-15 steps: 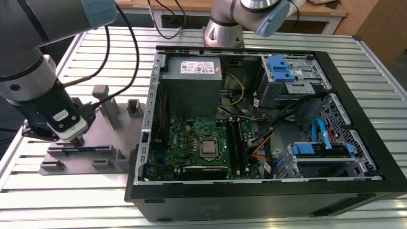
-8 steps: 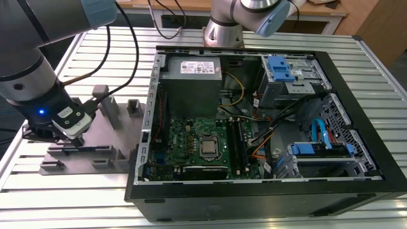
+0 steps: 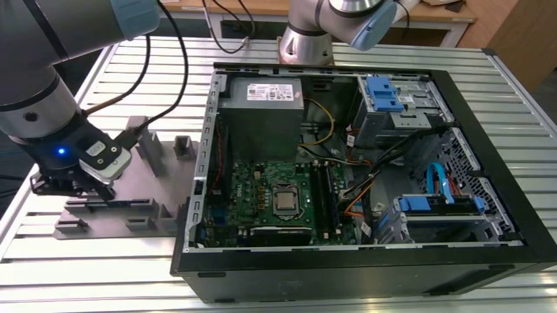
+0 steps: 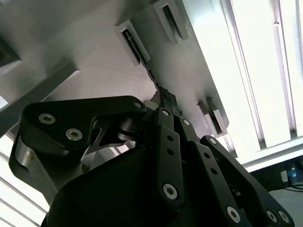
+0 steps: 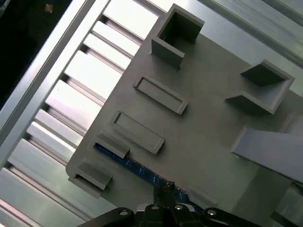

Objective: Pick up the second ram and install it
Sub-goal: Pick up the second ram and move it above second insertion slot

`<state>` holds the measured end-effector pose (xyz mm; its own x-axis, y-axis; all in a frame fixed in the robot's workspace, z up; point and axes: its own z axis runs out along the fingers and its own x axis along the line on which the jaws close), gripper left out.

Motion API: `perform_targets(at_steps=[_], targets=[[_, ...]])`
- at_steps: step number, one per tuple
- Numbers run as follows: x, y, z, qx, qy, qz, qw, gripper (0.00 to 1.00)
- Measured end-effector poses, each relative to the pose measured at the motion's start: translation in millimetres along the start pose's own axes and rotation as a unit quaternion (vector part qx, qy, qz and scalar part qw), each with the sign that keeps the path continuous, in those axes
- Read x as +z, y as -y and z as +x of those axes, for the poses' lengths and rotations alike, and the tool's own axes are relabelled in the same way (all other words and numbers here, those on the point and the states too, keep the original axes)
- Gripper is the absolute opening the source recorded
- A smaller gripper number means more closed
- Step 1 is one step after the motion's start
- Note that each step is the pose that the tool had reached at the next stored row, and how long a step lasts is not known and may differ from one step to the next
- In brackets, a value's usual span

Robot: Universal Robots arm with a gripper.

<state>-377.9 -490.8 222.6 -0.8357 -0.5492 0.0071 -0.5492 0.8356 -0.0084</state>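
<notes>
The second ram (image 5: 132, 165) is a thin blue board standing on edge in a slot of the grey holder plate (image 5: 203, 123). In the exterior view the plate (image 3: 148, 215) lies on the slatted table at that view's left, outside the open computer case (image 3: 348, 261). My gripper (image 3: 91, 192) is down over the stick (image 3: 109, 203) there. In both wrist views my gripper (image 4: 164, 101) (image 5: 166, 189) has its fingers drawn together on the stick's upper edge (image 4: 142, 56), near the middle. The stick still sits in its slot.
The case holds a green motherboard (image 3: 270, 195) with memory slots (image 3: 327, 189) beside the processor socket, a power supply (image 3: 261, 98), blue drive brackets (image 3: 383, 94) and loose cables. A second arm's base (image 3: 304, 39) stands behind the case. Other pockets (image 5: 158, 94) are in the plate.
</notes>
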Motion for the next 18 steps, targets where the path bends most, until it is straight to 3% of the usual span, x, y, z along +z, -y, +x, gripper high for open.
perform_targets(at_steps=[4,8,14,18], targets=[[0.1,0.0,0.0,-0.033,0.0003,0.0002,0.9994,0.07],[0.1,0.0,0.0,-0.064,0.0005,0.0005,0.998,0.07],[0.2,0.0,0.0,-0.104,0.0009,0.0007,0.9945,0.07],[0.3,0.0,0.0,-0.13,0.0011,0.0009,0.9915,0.07]])
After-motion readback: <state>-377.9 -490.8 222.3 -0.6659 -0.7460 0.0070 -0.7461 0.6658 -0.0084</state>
